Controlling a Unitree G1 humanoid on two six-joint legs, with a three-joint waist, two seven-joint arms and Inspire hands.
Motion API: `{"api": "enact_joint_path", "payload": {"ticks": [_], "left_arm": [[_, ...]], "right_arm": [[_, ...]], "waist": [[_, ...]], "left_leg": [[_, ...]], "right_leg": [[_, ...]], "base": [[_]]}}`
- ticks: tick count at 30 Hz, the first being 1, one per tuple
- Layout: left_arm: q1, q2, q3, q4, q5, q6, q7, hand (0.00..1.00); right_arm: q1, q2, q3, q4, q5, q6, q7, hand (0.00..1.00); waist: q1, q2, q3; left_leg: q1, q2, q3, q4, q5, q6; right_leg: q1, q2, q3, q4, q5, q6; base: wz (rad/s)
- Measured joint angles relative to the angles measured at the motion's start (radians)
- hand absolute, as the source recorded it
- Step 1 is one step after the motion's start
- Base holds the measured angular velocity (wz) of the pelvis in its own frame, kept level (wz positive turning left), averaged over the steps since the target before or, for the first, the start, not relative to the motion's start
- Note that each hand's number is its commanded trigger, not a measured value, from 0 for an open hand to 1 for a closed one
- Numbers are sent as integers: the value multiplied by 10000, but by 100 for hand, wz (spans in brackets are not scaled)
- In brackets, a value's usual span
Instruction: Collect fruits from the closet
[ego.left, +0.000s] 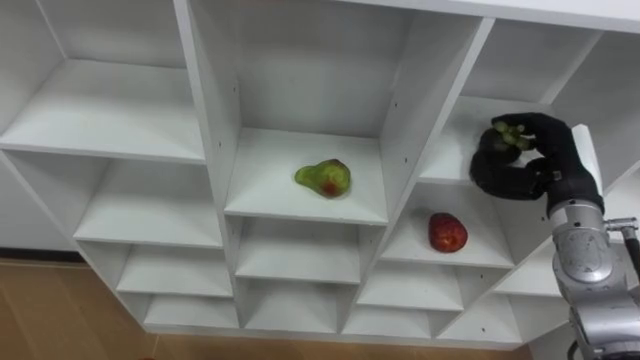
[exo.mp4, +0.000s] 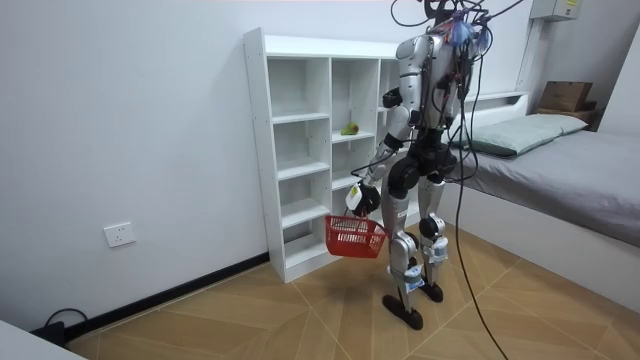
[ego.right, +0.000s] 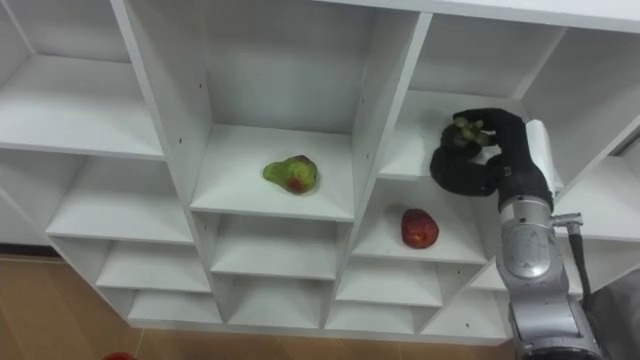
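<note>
Left eye view: right hand curled round green-topped mangosteen inside closet | pear, apple on shelves, uncollected | left hand grips red basket | collecting looks barely begun

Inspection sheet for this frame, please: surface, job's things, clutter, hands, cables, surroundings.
Surface: white cubby shelf unit, upright against the wall.
Job's things: green-and-red pear in a middle cubby; red apple in the cubby lower right of it; dark green-topped mangosteen in hand; red plastic basket.
Clutter: nothing seen.
Hands: right robot hand curled round that mangosteen at the cubby above the apple; left robot hand holds the basket by its handle.
Cables: nothing seen on the shelves.
Surroundings: grey bed, wall socket, wooden floor.
</note>
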Motion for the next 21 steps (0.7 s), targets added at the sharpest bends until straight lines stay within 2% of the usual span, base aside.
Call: {"api": "enact_joint_path", "payload": {"ticks": [3, 7, 11, 16, 21], "left_arm": [[13, -45, 17, -4, 87, 3, -5, 100], [2, -60, 20, -5, 86, 5, 2, 100], [13, -62, 36, 3, 42, -1, 29, 100], [48, -152, 25, 11, -38, -22, 277, 100], [55, -169, 20, 42, -815, -216, 427, 100]], "right_arm": [[459, 4, -9, -703, 131, 62, 21, 100], [1008, 37, -10, -1607, 92, 140, 34, 100], [1264, 97, -11, -1976, 237, 174, 59, 100], [1791, 449, -7, -2694, 438, 202, 157, 100], [2410, 461, 26, -3466, 540, 204, 195, 100]], "waist": [[5, 66, -50], [-20, 227, -65], [-17, 277, -59], [-54, 302, -43], [-82, 385, -17]], "left_leg": [[-55, 0, 13, 1, 0, -1], [-98, -3, 26, -2, 0, -1], [-97, -2, 56, 1, 0, 0], [-81, 6, 211, -9, 0, 0], [-97, 3, 291, -53, -3, 3]], "right_leg": [[-47, -3, -21, 0, 1, -1], [-121, -6, -30, 10, 1, 0], [-134, -9, -4, 12, 1, 0], [-159, -1, 148, 16, 1, 0], [-240, 19, 263, 26, 0, 2]], "base": [[0], [-2], [-1], [-7], [-4]]}}
